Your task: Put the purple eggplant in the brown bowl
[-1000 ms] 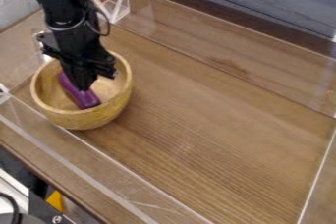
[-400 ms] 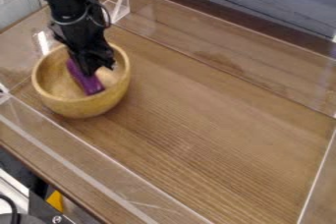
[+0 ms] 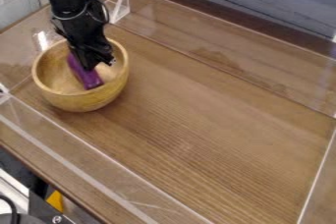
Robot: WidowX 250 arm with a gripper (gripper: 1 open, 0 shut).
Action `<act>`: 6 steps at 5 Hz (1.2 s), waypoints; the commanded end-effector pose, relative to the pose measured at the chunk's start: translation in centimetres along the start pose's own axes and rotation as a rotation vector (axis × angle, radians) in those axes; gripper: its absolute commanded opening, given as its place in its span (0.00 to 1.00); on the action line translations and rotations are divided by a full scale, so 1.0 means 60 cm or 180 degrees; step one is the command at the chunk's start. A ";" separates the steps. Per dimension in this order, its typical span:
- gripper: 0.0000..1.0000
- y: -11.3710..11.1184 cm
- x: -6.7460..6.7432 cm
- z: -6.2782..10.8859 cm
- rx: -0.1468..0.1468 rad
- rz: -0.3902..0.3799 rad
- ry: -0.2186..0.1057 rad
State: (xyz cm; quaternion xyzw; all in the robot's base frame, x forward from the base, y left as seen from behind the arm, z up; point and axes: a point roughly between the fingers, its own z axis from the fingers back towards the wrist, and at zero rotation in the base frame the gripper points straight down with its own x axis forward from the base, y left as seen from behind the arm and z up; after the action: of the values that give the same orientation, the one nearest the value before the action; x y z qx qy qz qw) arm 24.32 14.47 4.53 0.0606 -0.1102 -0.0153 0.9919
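Well, the brown bowl point(image 3: 82, 102) has just slid a little across the tabletop point(image 3: 217, 115), away from the near side of the view, and the purple eggplant point(image 3: 86, 78) has travelled along inside it. Over the same short spell the tool point(image 3: 83, 57) has drawn back the same way, so I'd guess it is nudging or dragging the bowl, though I can't make out the contact from where I stand. The tool is closed, its tips down over the far part of the bowl; whether they pinch anything is hidden from me. Just below those tips, very near or perhaps touching them, the eggplant lies at a slant within the bowl's walls. That means the task looks all but done, since the shift has left the eggplant inside. What remains, I'd say, is to part the tips if they have hold of anything, then rise straight up and clear the rim. Pulling sideways instead could drag the bowl further or tip it.
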 end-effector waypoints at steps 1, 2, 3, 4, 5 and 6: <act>0.00 -0.023 -0.027 -0.037 -0.0092 0.0030 0.0187; 0.00 -0.037 -0.040 -0.050 -0.0081 0.0104 0.0210; 0.00 -0.048 -0.057 -0.044 -0.0114 0.0091 0.0230; 0.00 -0.058 -0.075 -0.038 -0.0146 0.0079 0.0249; 0.00 -0.060 -0.074 -0.026 -0.0182 0.0025 0.0271; 0.00 -0.064 -0.073 -0.014 -0.0225 -0.0020 0.0296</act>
State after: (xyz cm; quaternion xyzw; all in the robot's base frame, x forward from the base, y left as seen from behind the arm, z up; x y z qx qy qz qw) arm 20.42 10.97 2.10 0.0261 -0.0647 -0.0159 0.9974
